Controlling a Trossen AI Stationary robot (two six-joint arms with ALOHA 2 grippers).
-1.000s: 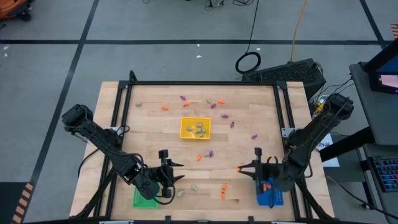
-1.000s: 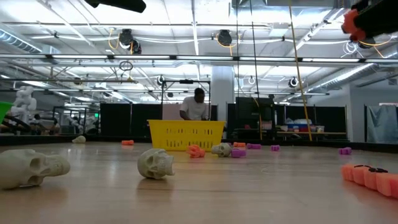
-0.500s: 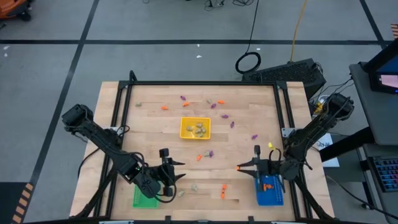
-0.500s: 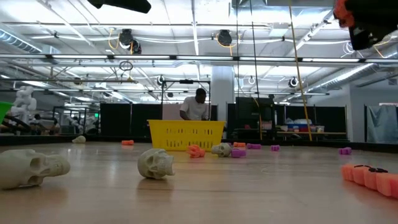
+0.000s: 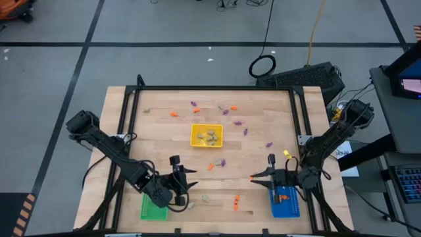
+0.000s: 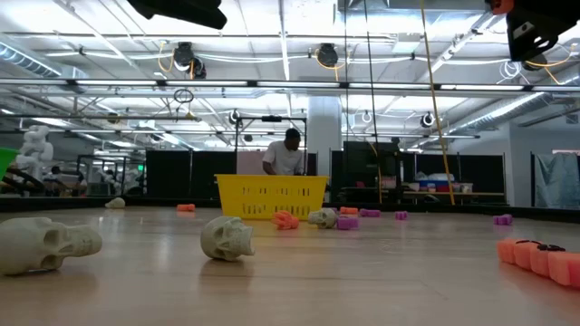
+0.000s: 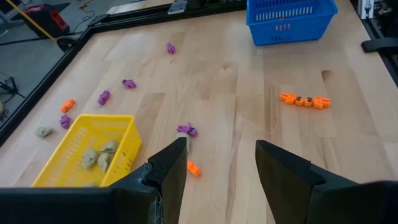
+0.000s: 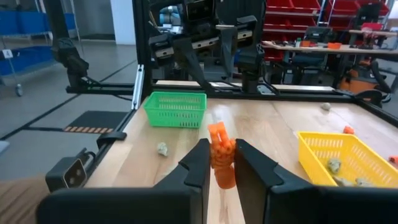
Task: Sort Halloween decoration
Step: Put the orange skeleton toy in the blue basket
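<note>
Look at the big wooden worktop (image 5: 164,141) in the middle of the high view. Your yellow tray (image 5: 206,135) sits near its centre with pale skulls inside. Your green tray (image 5: 150,210) is at the lower left and your blue tray (image 5: 287,205) is at the lower right.

Your left end effector (image 5: 185,180) hangs at the lower left, just beside the green tray. Its fingers (image 7: 283,168) are spread apart and hold nothing.

Your right end effector (image 5: 259,177) hangs at the lower right, just above the blue tray. It pinches an orange trinket (image 8: 221,154) tight.

Small orange, purple and pale trinkets (image 5: 224,110) lie scattered over the worktop. Two pale skulls (image 6: 227,238) sit at the lower left of the low view.
</note>
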